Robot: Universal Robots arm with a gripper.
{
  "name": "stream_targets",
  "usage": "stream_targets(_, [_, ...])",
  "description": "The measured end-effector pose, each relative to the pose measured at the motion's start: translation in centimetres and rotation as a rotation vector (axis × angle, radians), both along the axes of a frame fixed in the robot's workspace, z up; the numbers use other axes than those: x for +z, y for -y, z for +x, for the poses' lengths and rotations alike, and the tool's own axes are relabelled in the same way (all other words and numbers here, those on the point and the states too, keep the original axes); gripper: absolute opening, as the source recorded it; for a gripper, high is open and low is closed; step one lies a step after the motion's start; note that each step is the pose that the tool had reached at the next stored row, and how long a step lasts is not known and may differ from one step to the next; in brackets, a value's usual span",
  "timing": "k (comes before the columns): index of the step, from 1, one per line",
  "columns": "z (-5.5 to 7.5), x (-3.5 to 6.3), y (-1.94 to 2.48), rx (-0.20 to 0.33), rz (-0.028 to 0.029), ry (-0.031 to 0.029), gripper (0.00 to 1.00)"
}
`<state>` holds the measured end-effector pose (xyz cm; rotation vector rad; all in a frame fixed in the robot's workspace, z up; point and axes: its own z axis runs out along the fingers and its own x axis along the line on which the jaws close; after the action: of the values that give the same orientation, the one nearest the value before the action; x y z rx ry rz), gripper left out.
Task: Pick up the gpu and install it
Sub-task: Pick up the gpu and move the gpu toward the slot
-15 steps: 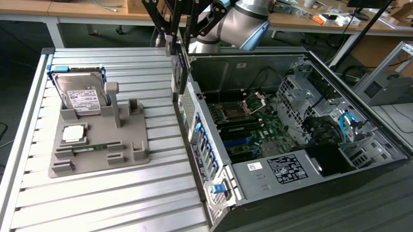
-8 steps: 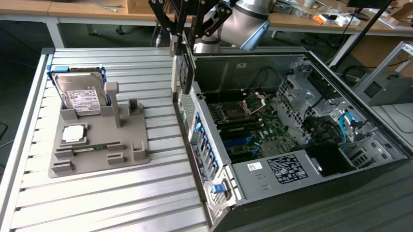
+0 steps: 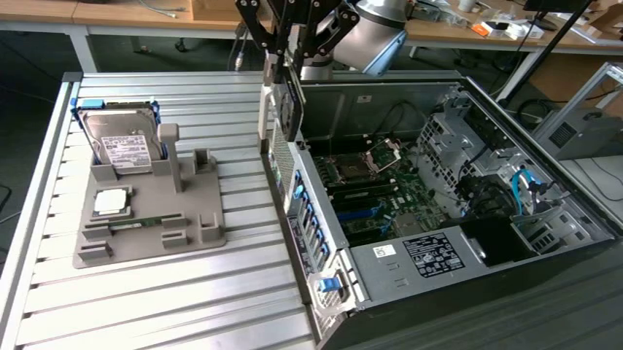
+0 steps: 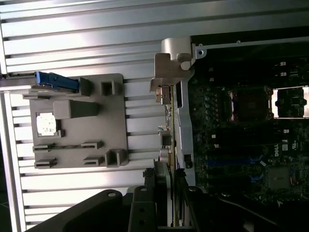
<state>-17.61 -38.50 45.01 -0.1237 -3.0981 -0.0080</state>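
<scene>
Reaching down from above with its wrist vertical, the arm held the gripper (image 3: pixel 290 62) (image 4: pixel 169 180) clamped on the upper edge of the gpu (image 3: pixel 288 109) (image 4: pixel 179 113). The card hung upright and edge-on at the open computer case's (image 3: pixel 545 182) wall nearest the gray holder (image 3: pixel 146 222), beside the motherboard (image 3: pixel 380 200), well apart from the hard drive (image 3: pixel 122 142).
</scene>
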Motion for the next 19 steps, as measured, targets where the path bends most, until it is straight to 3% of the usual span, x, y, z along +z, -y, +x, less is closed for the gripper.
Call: stream_targets(19, [2.1,-0.05,0.00,0.000,-0.0059,0.0000,0.27])
